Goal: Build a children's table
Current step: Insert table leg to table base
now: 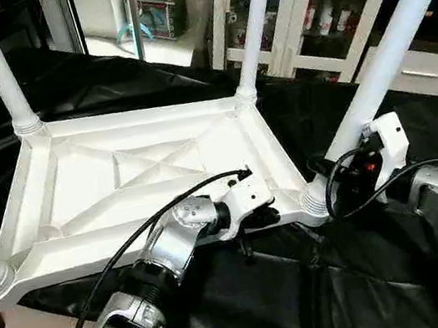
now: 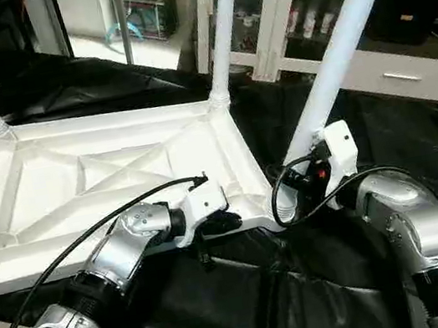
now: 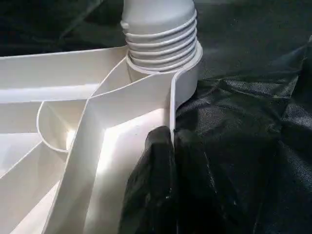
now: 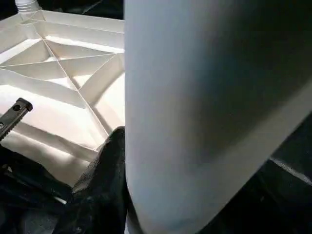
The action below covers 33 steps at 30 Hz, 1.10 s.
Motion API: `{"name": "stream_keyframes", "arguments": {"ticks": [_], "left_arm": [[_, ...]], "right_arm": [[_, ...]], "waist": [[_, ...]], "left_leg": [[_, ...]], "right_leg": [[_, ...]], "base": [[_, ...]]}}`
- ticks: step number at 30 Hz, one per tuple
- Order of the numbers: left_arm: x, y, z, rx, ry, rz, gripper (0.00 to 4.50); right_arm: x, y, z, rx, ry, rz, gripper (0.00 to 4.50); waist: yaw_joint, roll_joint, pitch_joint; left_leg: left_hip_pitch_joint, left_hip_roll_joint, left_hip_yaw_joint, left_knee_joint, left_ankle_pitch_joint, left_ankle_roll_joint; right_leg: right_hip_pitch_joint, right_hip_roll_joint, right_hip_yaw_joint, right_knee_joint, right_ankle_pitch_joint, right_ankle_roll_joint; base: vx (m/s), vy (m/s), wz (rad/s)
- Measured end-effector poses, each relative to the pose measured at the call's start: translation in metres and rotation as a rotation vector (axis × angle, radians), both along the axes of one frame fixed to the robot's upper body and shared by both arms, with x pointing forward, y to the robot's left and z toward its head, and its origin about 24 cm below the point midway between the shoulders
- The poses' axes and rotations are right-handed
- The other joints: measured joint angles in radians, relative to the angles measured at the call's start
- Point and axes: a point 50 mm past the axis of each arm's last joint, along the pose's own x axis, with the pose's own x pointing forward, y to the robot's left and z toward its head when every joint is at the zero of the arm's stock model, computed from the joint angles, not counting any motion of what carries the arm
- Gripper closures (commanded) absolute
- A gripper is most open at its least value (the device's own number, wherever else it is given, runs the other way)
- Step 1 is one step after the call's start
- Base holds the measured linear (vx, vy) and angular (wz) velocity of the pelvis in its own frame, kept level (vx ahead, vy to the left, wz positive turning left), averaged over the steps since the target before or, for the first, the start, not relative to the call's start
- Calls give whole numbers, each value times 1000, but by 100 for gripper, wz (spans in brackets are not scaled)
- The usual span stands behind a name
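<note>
1. Black cloth (image 1: 252, 302) covers the bench; the tabletop (image 1: 144, 173) lies upside down at frame centre.
2. Your left gripper (image 3: 170, 146) pinches its thin rim nearly closed.
3. Your right gripper (image 4: 114, 161) stands closed around the near-right leg (image 1: 390, 49).
4. Plastic looks light, stiff and slippery; hold the leg low, I think.

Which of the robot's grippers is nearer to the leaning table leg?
Right. The right gripper closes around that leg near its base; the left gripper pinches the tabletop's near rim beside that corner.
</note>
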Motion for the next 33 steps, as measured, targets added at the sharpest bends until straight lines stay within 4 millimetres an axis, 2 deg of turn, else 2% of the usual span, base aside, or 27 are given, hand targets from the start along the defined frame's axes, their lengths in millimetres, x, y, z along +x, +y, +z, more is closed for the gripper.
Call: {"name": "stream_keyframes", "arguments": {"ticks": [11,19,25,27,28,33], "left_arm": [[1,2,0,3,-1,5,450],[2,5,0,1,-1,16,450],[3,6,4,-19,-9,20,450],[3,9,5,-15,-8,14,450],[4,10,5,-14,-9,12,450],[4,12,7,-15,-13,13,450]], "right_arm": [[1,4,-1,-10,-18,-11,269],[3,10,-2,-29,-69,-9,269],[4,16,3,-117,-181,48,264],[4,20,5,-153,-222,77,258],[3,21,5,-154,-231,84,256],[3,22,6,-173,-266,94,251]], "waist": [[-3,2,0],[-26,4,1],[-30,17,9],[-38,33,10],[-39,37,9],[-41,39,11]], "left_leg": [[0,0,-1,-3,0,0],[0,0,-4,-3,0,0],[-2,-1,-4,-3,0,0],[-1,-5,-5,-5,-1,1],[0,-7,-7,-7,-1,1],[-2,-10,-11,-10,-1,1]], "right_leg": [[2,1,-1,-7,0,0],[0,1,-2,-10,0,0],[-2,1,-2,-13,0,0],[-1,-1,0,-14,0,1],[-1,-2,0,-14,-1,2],[-4,-1,0,-14,-2,3]], "base": [[0,0,0],[0,0,0],[0,0,0],[0,0,0],[0,0,0],[0,0,0]]}}
